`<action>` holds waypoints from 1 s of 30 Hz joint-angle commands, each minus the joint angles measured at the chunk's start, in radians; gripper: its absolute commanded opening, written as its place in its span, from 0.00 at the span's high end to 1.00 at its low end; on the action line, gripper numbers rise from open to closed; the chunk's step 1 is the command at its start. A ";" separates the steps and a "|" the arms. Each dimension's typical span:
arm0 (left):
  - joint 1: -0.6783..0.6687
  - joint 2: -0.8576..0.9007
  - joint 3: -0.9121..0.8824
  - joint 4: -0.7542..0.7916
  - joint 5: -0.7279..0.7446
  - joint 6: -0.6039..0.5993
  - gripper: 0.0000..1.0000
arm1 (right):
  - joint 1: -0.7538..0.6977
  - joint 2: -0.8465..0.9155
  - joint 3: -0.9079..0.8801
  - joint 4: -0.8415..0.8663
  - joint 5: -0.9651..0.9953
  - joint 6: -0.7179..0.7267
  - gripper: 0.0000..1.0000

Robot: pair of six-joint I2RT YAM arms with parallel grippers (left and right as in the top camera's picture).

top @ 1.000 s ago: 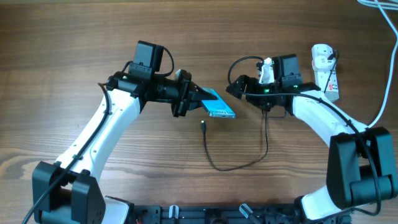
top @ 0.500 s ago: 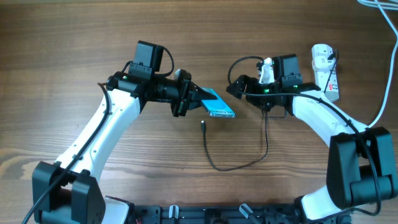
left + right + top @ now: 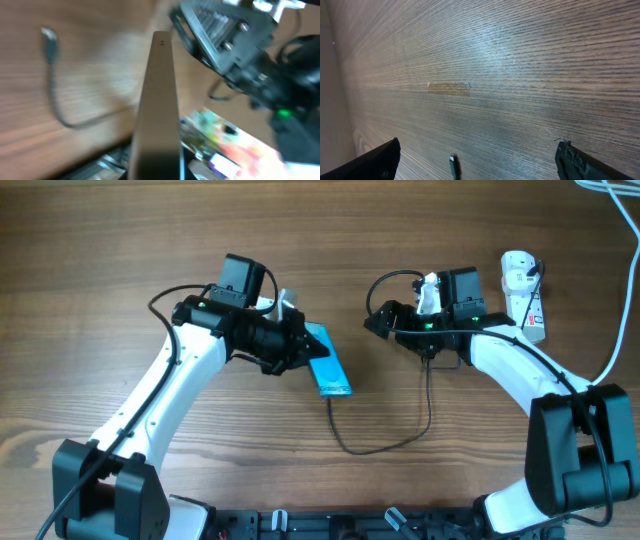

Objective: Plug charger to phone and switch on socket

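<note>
**A:** Which step is this? Doesn't look like anything's plugged in yet.

**B:** I'd call it the step before the plug-in, with the charger still to be picked up. The left arm reaches in from the near left with the elbow bent. The left gripper (image 3: 303, 348) is clamped on the far end of the phone (image 3: 330, 368). The phone's mid-table, cyan screen showing in the overhead, long side slanting toward the near right. The left wrist view has it edge-on and blurry, so I can't tell if it's resting on the table (image 3: 100, 260) or lifted off it.

**A:** And the charger?

**B:** The charger (image 3: 429, 400) loops over the wood between the two arms. Its tip (image 3: 331, 404) lies loose just beside the phone's near end. As far as I can make out it's not in the port, and nothing's gripping it.

**A:** Right arm doing anything?

**B:** It curls in from the near right with the forearm running left. The right gripper (image 3: 372, 320) points left over bare wood, right of the phone. Its wrist view shows the fingers spread wide with nothing between them. The socket (image 3: 522, 298) is far right, well apart from both grippers. Can't read its switch.

**A:** Next move?

**B:** My guess is the right one has to get down to the tip, pinch it close behind the connector, then push it straight into the port while the left holds the phone steady. With a tiny tip and a floppy cable, alignment is the hard bit. The switch comes after.
</note>
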 commanded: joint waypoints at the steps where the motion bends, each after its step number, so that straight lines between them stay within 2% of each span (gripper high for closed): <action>1: -0.002 -0.026 0.006 0.018 -0.101 0.202 0.96 | 0.005 0.008 0.001 0.003 0.014 -0.017 0.00; 6: -0.002 -0.026 0.006 -0.020 -0.105 0.249 0.96 | 0.005 0.008 0.001 0.003 0.014 -0.018 0.01; 7: -0.002 -0.026 0.006 -0.033 -0.105 0.255 0.96 | 0.005 0.008 0.001 0.006 0.014 0.018 0.00; 10: 0.006 -0.026 0.006 -0.061 -0.108 0.274 0.96 | 0.005 0.008 0.001 0.006 0.016 0.283 0.00; 11: 0.026 -0.026 0.006 -0.061 -0.107 0.262 0.96 | 0.005 0.008 0.001 0.008 0.065 0.420 0.00; 13: 0.071 -0.026 0.006 -0.068 -0.099 0.240 0.96 | 0.005 0.008 0.001 0.004 0.136 0.575 0.00; 16: 0.192 -0.026 0.006 -0.130 -0.063 0.249 0.96 | 0.005 0.008 0.001 -0.001 0.098 0.580 0.00; 18: 0.273 -0.026 0.006 -0.163 -0.063 0.276 0.96 | 0.005 0.008 0.001 -0.008 0.080 0.488 0.00; 19: 0.326 -0.026 0.006 -0.171 -0.063 0.291 0.96 | 0.005 0.008 0.001 -0.008 0.011 0.383 0.00; 20: 0.357 -0.026 0.006 -0.174 -0.064 0.301 0.96 | 0.005 0.008 0.001 -0.010 -0.079 0.238 0.04; 21: 0.394 -0.026 0.006 -0.174 -0.069 0.314 0.96 | 0.011 0.008 0.001 -0.006 -0.179 0.106 0.27; 22: 0.443 -0.025 0.006 -0.172 -0.102 0.320 0.96 | 0.029 0.008 0.001 -0.035 -0.189 0.074 0.47; 23: 0.473 -0.024 0.006 -0.173 -0.134 0.320 0.96 | 0.048 0.008 0.001 -0.063 -0.189 0.054 0.63; 24: 0.505 -0.019 0.006 -0.173 -0.173 0.320 0.96 | 0.093 0.008 0.001 -0.100 -0.176 0.010 0.75; 26: 0.536 -0.016 0.006 -0.174 -0.211 0.320 0.96 | 0.188 0.008 0.001 -0.130 -0.092 -0.020 0.77; 30: 0.580 -0.014 0.006 -0.173 -0.245 0.322 0.96 | 0.462 0.008 0.001 -0.166 0.236 0.053 0.72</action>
